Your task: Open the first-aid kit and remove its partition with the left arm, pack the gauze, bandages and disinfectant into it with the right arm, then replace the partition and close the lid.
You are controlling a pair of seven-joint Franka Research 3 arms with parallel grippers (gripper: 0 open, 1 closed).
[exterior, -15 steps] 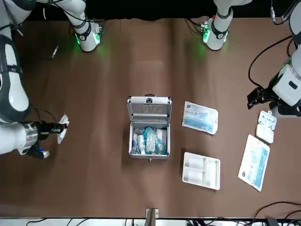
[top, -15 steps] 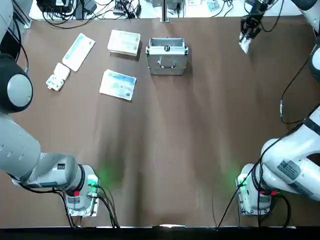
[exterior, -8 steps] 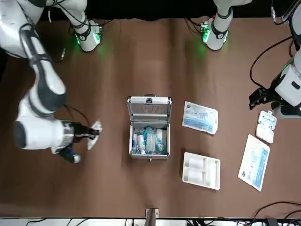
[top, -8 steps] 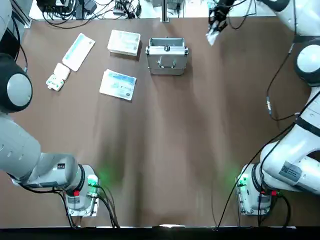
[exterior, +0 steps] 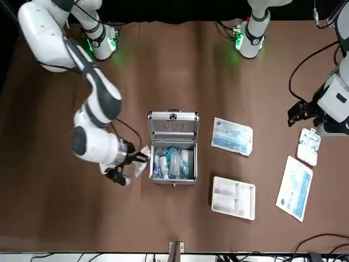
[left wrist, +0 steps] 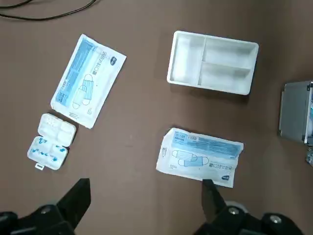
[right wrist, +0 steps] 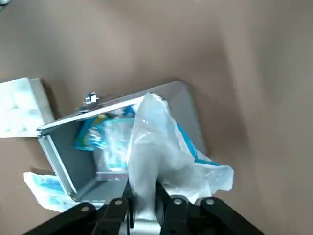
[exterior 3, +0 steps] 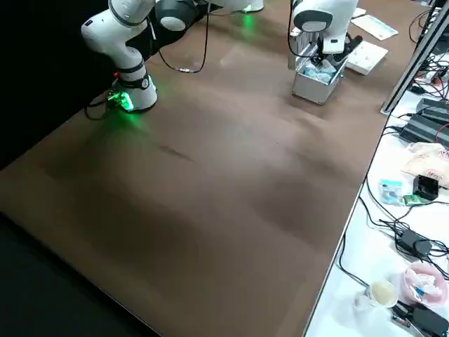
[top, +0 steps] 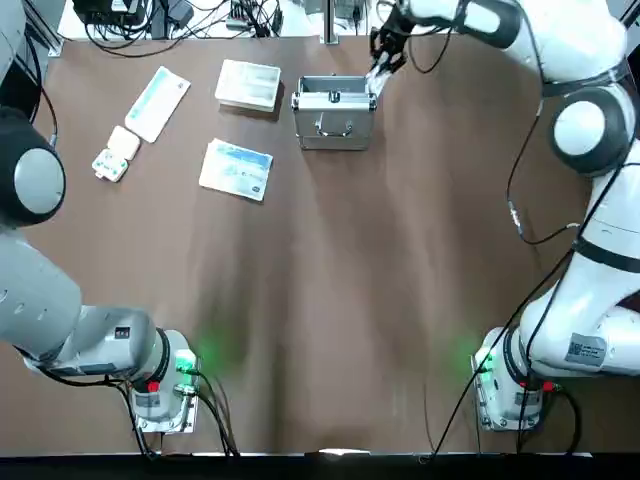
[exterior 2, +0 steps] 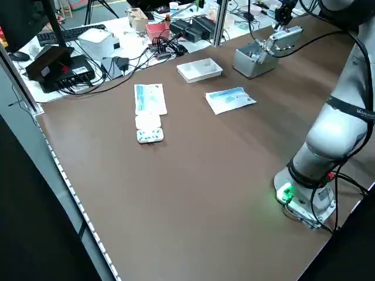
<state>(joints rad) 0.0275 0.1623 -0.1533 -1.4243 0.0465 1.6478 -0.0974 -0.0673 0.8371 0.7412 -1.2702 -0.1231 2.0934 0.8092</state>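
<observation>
The silver first-aid kit (exterior: 173,176) stands open at the far middle of the table, its lid (exterior: 173,123) upright. Blue-and-white packets (exterior: 173,162) fill it. My right gripper (exterior: 134,159) hangs just beside the kit's right wall, shut on a clear-wrapped white packet (right wrist: 155,142); gauze or bandage, I cannot tell. The partition (exterior: 233,197), a white divided tray, lies on the table left of the kit. My left gripper (left wrist: 145,196) hovers open and empty over the table's left part. The disinfectant is hidden.
A flat blue-and-white packet (top: 236,169) lies left of the kit, near the partition (top: 248,84). A second such packet (top: 157,102) and a small white pill box (top: 115,155) lie farther left. Cables and electronics crowd the bench beyond the table's far edge (top: 150,38).
My right arm has swung from the table's far right corner to the kit's side, carrying the clear-wrapped packet. The left arm has not moved.
</observation>
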